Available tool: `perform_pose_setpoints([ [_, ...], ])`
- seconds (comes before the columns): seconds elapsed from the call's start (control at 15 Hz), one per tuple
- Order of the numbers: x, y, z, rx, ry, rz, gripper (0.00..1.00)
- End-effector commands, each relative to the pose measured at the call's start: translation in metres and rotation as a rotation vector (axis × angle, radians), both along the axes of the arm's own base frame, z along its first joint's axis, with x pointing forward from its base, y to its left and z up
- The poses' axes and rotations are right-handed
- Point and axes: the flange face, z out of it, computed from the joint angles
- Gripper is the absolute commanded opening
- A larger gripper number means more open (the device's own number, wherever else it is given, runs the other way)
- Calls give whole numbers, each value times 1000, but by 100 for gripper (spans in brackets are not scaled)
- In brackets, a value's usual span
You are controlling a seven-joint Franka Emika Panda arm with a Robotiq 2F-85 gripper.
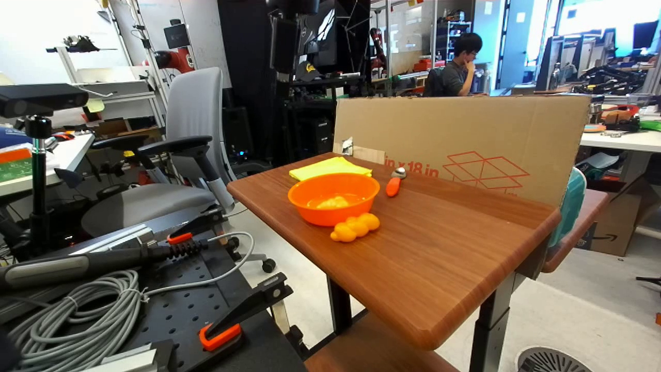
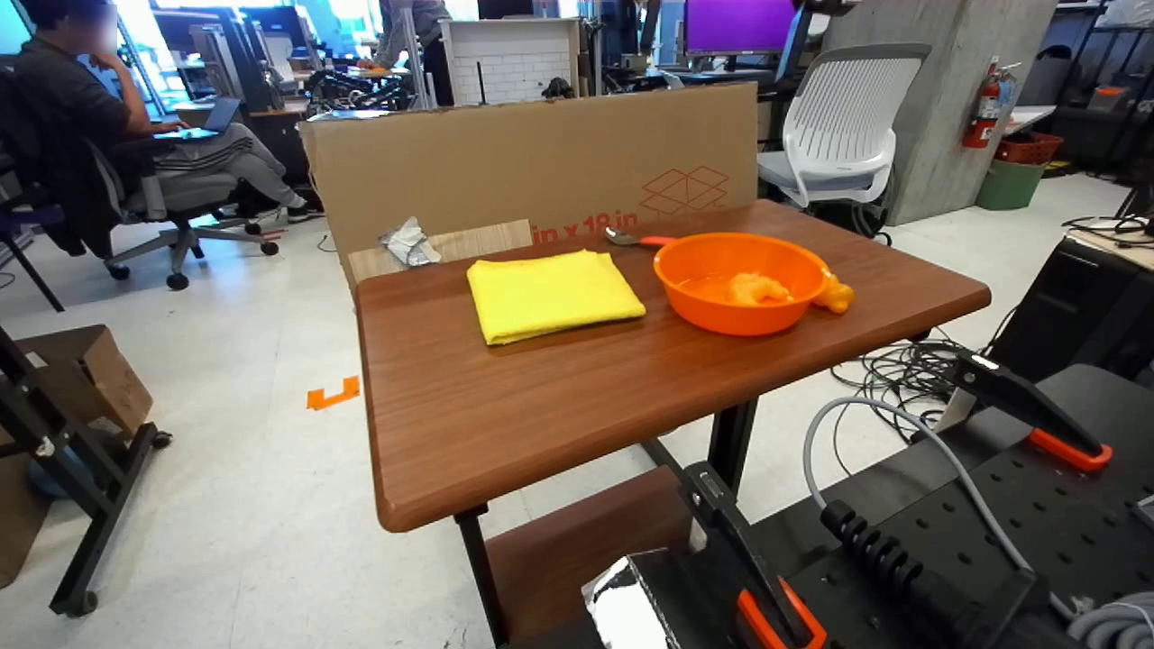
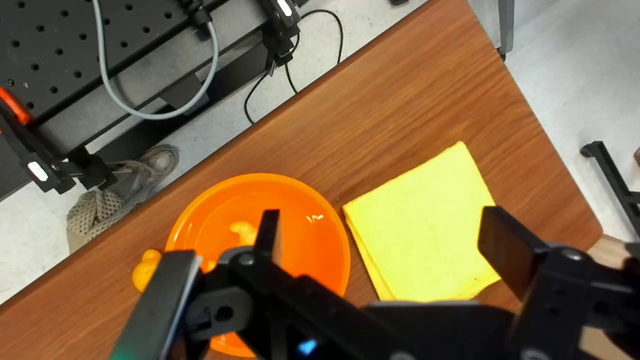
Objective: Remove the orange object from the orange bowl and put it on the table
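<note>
Right of centre in an exterior view, a small, lumpy, bright-orange piece (image 2: 757, 288) is contained in the shallow, round, orange plastic bowl (image 2: 735, 321) on the reddish-brown surface (image 2: 505, 397). Low in the wrist view, the black hand (image 3: 386, 232) is spread.

The table (image 1: 439, 253) looks like smooth wood with streaky lines. The orange bowl (image 1: 320, 213) is shiny, smooth plastic. The orange object (image 2: 755, 288) looks bumpy. The yellow cloth (image 2: 554, 293) looks dull and a bit rough. The spoon (image 1: 394, 186) has a shiny metal end. The tan cardboard (image 1: 449, 137) looks dull and papery.
</note>
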Motion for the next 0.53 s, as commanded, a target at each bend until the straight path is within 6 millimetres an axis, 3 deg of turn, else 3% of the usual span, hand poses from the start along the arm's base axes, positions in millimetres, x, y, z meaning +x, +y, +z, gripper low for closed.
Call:
perform_pose_setpoints([
  [0.0,22,-13,-26,-25,-1,-26,100],
  [0.47,36,-25,-81,-95,2,-77,100],
])
